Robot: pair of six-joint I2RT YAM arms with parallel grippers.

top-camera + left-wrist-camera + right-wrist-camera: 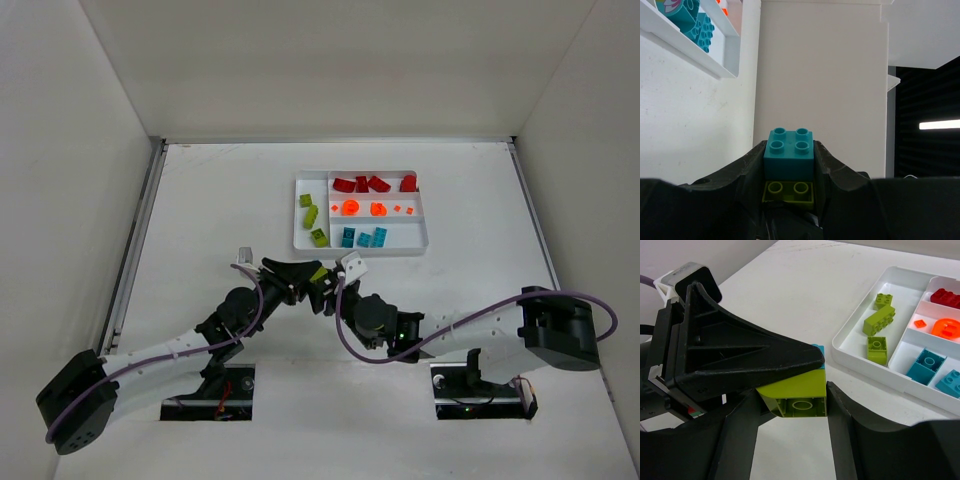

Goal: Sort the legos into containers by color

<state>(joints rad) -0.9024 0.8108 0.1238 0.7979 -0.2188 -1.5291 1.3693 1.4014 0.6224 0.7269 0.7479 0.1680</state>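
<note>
The white tray (400, 250) holds color-sorted legos (378, 184) (four sections); at its 6 o'clock the left end effector (790, 147) clamps a teal brick (789, 156), the right end effector (792, 407) the attached lime brick (801, 395).

From the right wrist, the teal brick (820, 348) is nearly all hidden behind the left pincer (812, 360) (one corner shows). From the left wrist, the lime brick (788, 192) lies half-buried under it, and the tray (695, 52) is cut off at 11 o'clock. Overhead, the tiny orange pieces (397, 208) are too small to tell their shape.
</note>
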